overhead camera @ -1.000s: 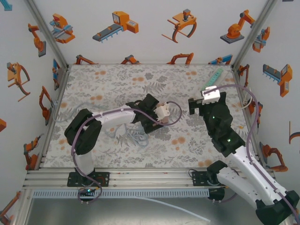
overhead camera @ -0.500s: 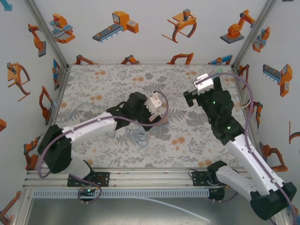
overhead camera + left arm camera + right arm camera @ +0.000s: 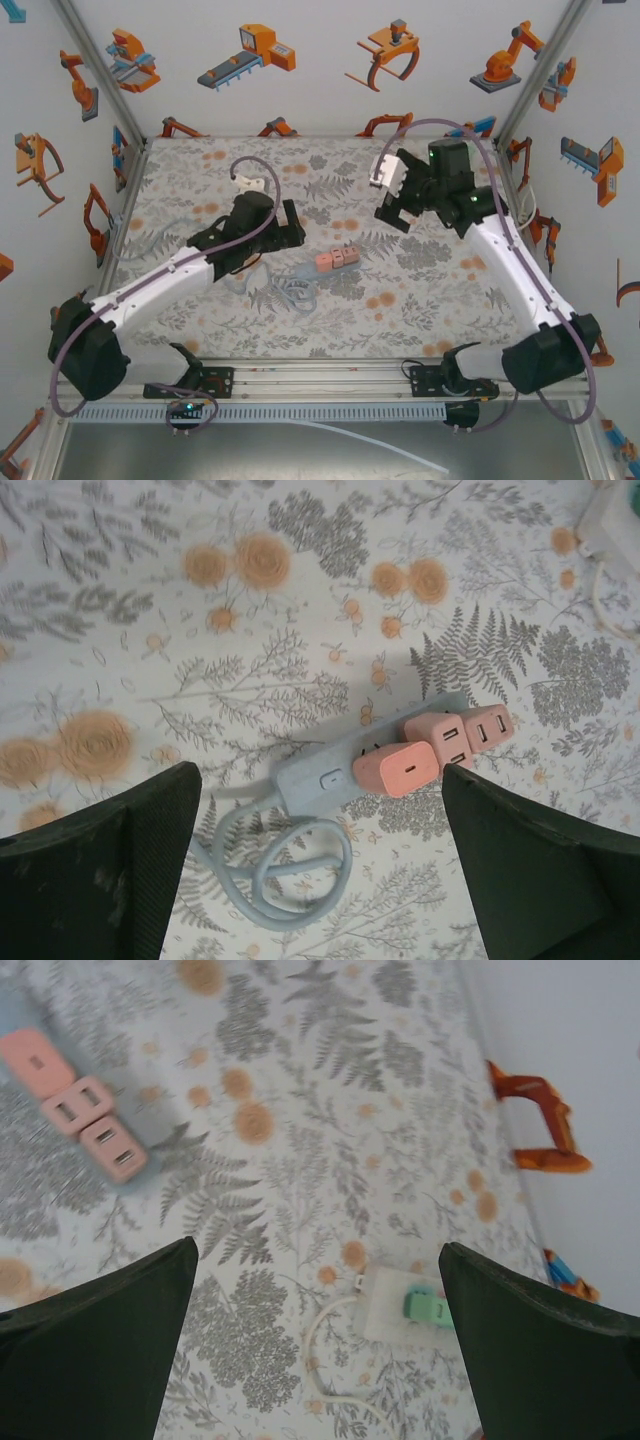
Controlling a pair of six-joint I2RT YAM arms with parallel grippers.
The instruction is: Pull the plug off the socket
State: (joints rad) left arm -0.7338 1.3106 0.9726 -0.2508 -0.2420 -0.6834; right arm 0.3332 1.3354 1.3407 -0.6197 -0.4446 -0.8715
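A grey-blue power strip (image 3: 318, 777) lies on the flowered table with three pink plugs on it. The nearest pink plug (image 3: 405, 768) sits in the strip, and its metal prongs don't show. The strip's cable (image 3: 285, 875) is coiled beside it. In the top view the pink plugs (image 3: 336, 260) lie mid-table. My left gripper (image 3: 278, 232) hovers just left of them, open and empty (image 3: 315, 768). My right gripper (image 3: 392, 210) hangs open at the back right, with nothing between its fingers (image 3: 317, 1248).
A white socket block (image 3: 395, 1305) with a green plug (image 3: 427, 1307) and a white cord (image 3: 325, 1345) lies near the right wall, under the right gripper. Printed walls close in the table on three sides.
My left gripper has opened and drawn back to the left, uncovering the strip with the pink plugs. The right arm has swung toward the back and left.
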